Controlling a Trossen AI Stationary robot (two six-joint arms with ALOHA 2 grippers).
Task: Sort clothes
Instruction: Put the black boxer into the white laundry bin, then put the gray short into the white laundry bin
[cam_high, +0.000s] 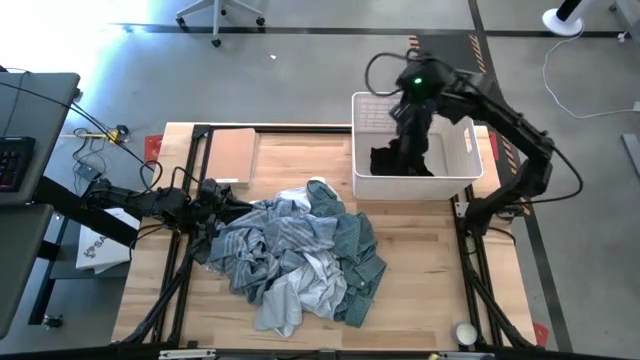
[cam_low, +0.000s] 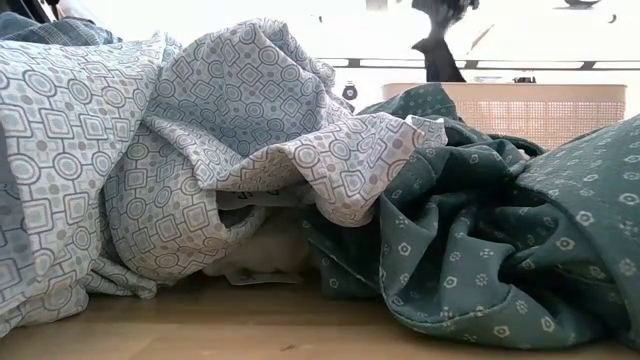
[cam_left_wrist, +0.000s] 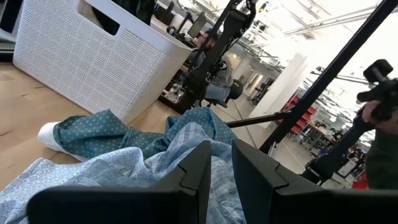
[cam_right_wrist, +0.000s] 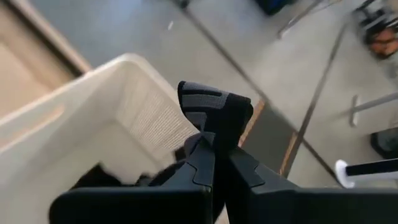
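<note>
Black garment (cam_high: 400, 158) in basket (cam_high: 468, 160), R end effector (cam_high: 410, 118) clamped on it; L end effector (cam_left_wrist: 219, 163) nearly together

No text, label, brand or number can be read in any of the views (the white card (cam_high: 100, 250) lying off the left edge of the bench (cam_high: 420, 300) carries dark marks, but they are too small to make out, and the prints on the clothes (cam_high: 295, 255) are only geometric patterns, not lettering)
</note>
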